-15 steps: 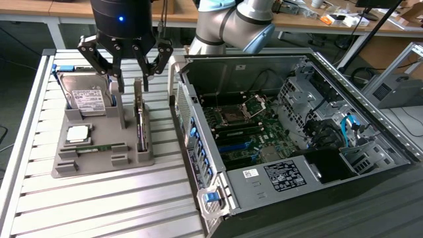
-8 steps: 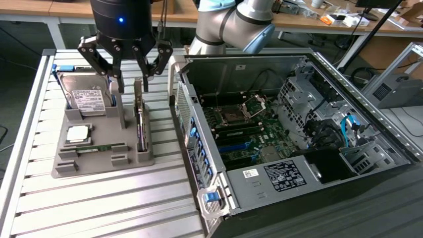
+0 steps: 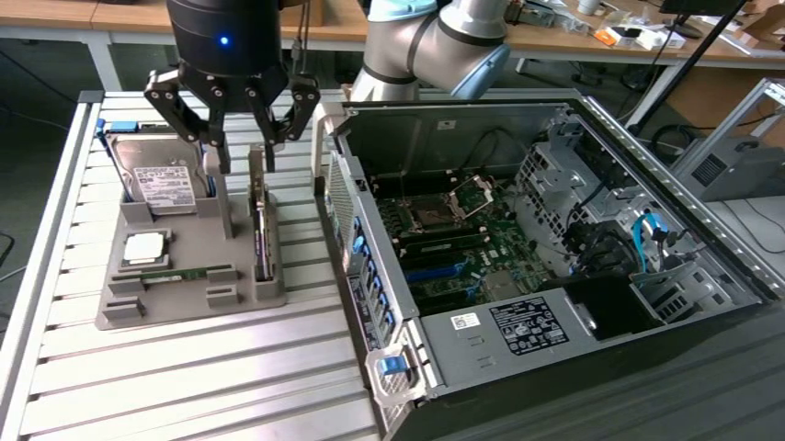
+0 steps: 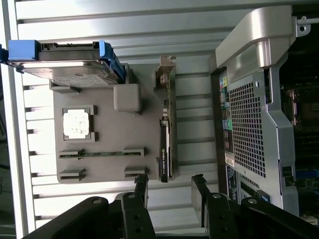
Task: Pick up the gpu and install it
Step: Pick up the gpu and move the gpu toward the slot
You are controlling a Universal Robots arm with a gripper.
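Fingers (image 4: pixel 141 188) wide apart, empty, over the gpu (image 3: pixel 260 220) upright in its grey holder (image 3: pixel 184 296).

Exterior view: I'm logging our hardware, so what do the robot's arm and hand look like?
The arm is silver-grey and tubular, with rounded joints and a pale blue cap. The hand is a black cylinder bearing a blue light, ending in black linked fingers.

A hard drive (image 3: pixel 153 179) with blue rails stands on edge in a grey holder tray (image 3: pixel 172 299) on a slatted metal counter (image 3: pixel 221 377). A processor chip (image 3: pixel 145 246) and a green memory stick (image 3: pixel 184 273) lie in its slots, beside an open computer case (image 3: pixel 442 138).
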